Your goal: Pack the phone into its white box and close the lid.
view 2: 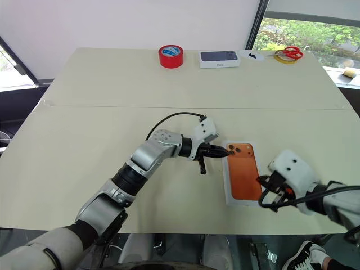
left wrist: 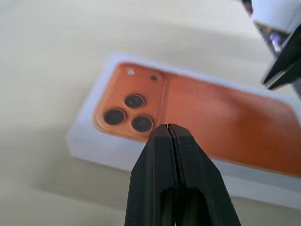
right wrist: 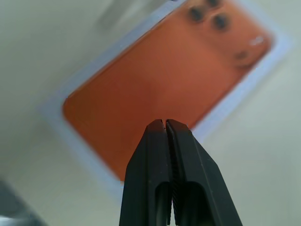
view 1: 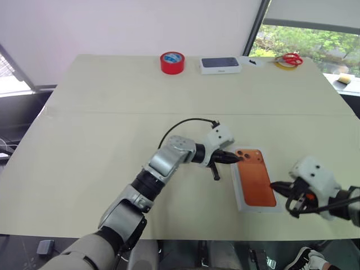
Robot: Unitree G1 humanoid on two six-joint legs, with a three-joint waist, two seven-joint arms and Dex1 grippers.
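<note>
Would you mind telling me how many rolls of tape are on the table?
2: a red roll at the far edge beside the pictured box, and a yellow roll under the red scissors at the far right corner.

You see an evenly daylit table (view 1: pixel 84 129), with brightness entering from the window (view 1: pixel 306 39) at two o'clock and shadows soft under the arms. In your wrist views the box (left wrist: pixel 211 108) blurs softly, while the black fingers (right wrist: pixel 181 155) stay sharper.

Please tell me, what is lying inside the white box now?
The white box is closed, and the phone back with camera lenses is the picture on its lid. The lid covers the box, so anything underneath cannot be seen. The lid is on it.
</note>
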